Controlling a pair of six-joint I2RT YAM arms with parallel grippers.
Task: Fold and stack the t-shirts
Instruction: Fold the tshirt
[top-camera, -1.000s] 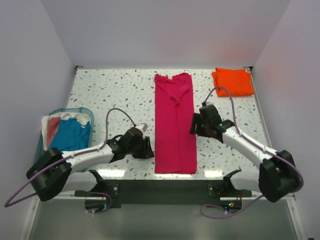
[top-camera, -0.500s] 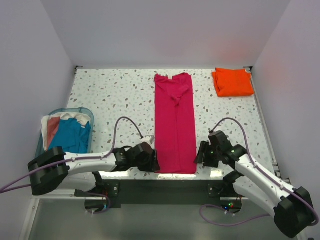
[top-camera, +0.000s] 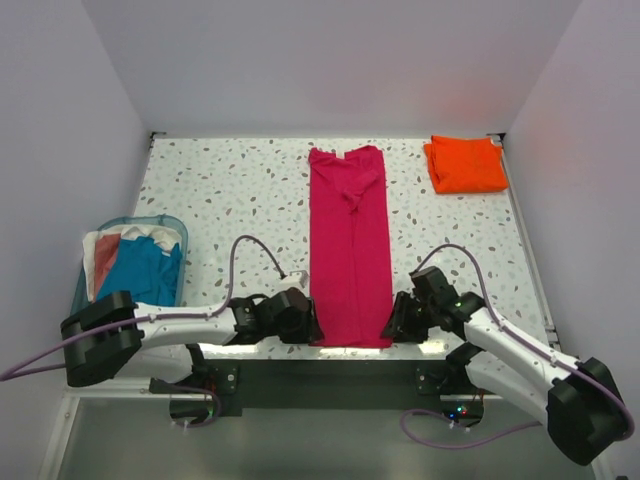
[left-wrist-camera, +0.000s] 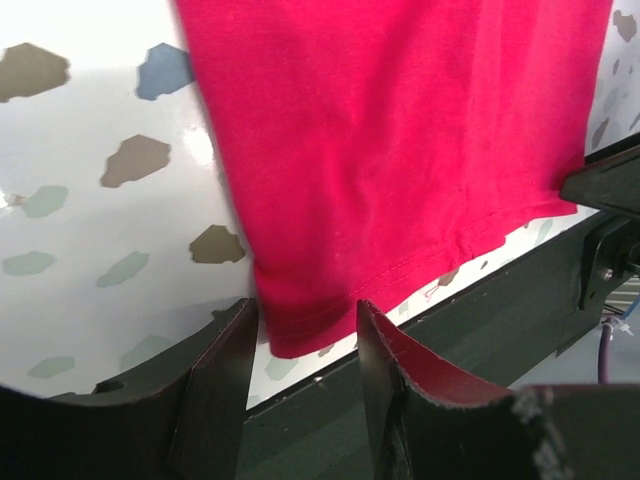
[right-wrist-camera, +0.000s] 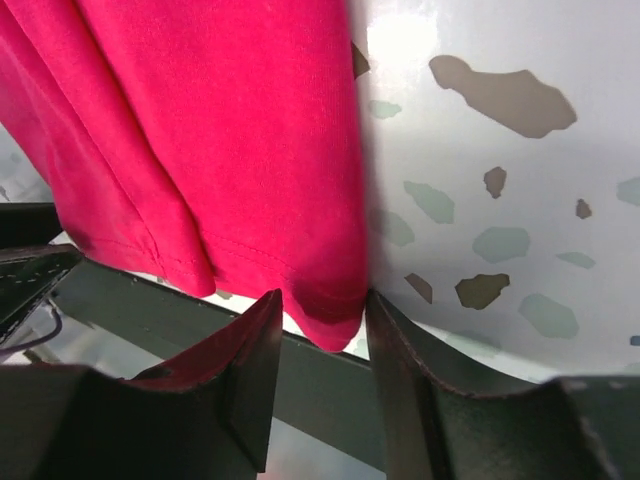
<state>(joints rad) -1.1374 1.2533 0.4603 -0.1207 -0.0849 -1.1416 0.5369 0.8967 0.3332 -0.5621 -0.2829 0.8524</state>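
The magenta-pink t-shirt (top-camera: 349, 245) lies as a long narrow strip down the middle of the table, its hem at the near edge. My left gripper (top-camera: 308, 327) is open at the hem's near left corner (left-wrist-camera: 300, 330), one finger on each side of it. My right gripper (top-camera: 392, 328) is open at the hem's near right corner (right-wrist-camera: 335, 310), which sits between its fingers. The bright orange t-shirt (top-camera: 465, 164) lies folded as a small rectangle at the far right of the table.
A blue basket (top-camera: 88, 268) with blue, white and reddish cloth stands at the left edge of the table. The speckled table (top-camera: 230, 190) ends at a dark front rail (top-camera: 330, 370) just below the hem. White walls close in the back and sides.
Both arms have swung down toward the near edge. The left gripper moved right to the hem's left corner; the right gripper moved from mid-shirt down to the hem's right corner.
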